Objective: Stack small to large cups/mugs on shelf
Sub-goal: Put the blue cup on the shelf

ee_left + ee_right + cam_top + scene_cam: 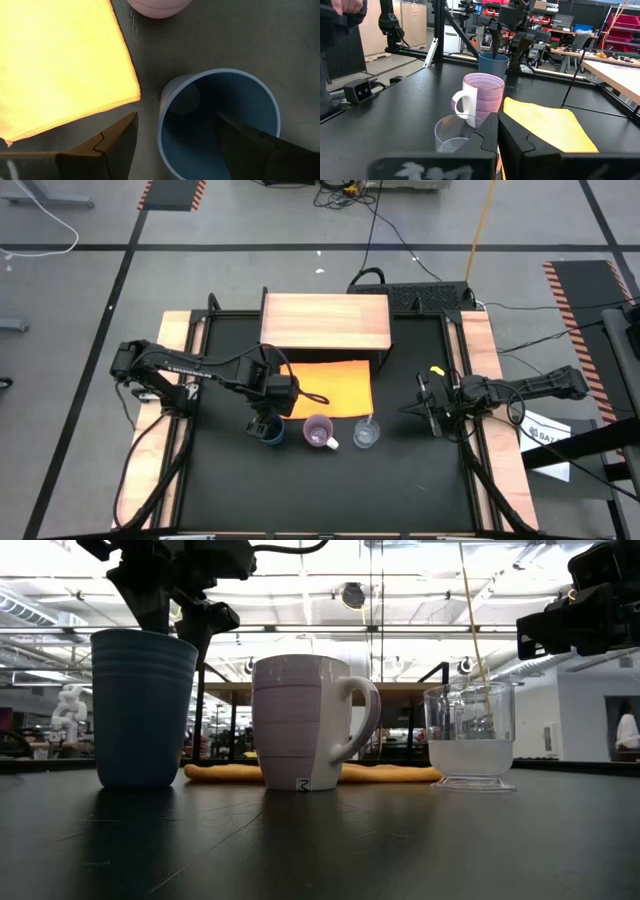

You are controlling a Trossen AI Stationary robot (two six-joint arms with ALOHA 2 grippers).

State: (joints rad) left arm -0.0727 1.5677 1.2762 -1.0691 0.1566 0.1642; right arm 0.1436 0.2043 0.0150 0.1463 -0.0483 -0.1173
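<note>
Three cups stand upright in a row on the black table top: a dark blue tumbler (pixel 272 437) (pixel 143 705), a lilac mug (pixel 319 432) (pixel 300 720) with a handle, and a clear cup (pixel 366 434) (pixel 470 735). The wooden shelf (pixel 325 322) stands beyond them, at the far side. My left gripper (pixel 268 425) (pixel 176 116) points down over the tumbler (pixel 225 90), open. One finger (pixel 250 145) reaches inside the rim and the other (pixel 115 145) stands outside the wall (pixel 162 115), with a gap to it. My right gripper (pixel 418 408) (pixel 497 130) waits level at the right, shut and holding nothing.
A flat orange sheet (pixel 330 387) (pixel 60 65) lies between the cups and the shelf, just beyond the tumbler. The mug's handle points toward the clear cup. Wooden rails run along the table's left and right sides (pixel 480 350).
</note>
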